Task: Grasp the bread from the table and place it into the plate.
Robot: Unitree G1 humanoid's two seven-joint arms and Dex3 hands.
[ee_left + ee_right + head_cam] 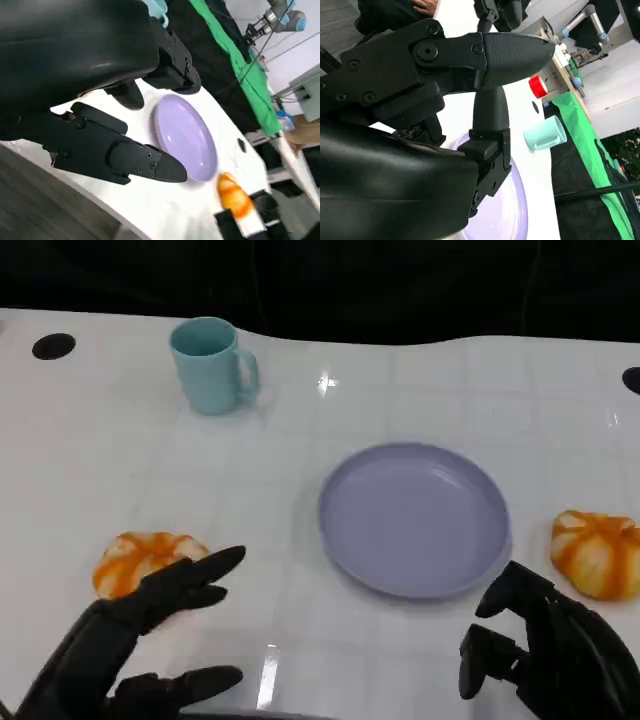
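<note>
Hovering over surface (400, 660): L hand (150, 625) fingers spread, nothing held, tips just beside left bread (140, 560). R hand (545, 655) fingers apart, holding nothing, near right bread (597, 552). Plate (415, 518) between, bare.

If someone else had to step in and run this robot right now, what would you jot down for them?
Left robot hand: open, fingers spread, just beside the left bread, holding nothing.
Right robot hand: fingers loosely curled, holding nothing, near the right bread.
Plate: purple, mid-table between the two breads, nothing in it.
Mug: teal, far side, not part of the job.
Done: nothing placed yet.
Left: grasp a bread, lift it, set it into the plate.
</note>
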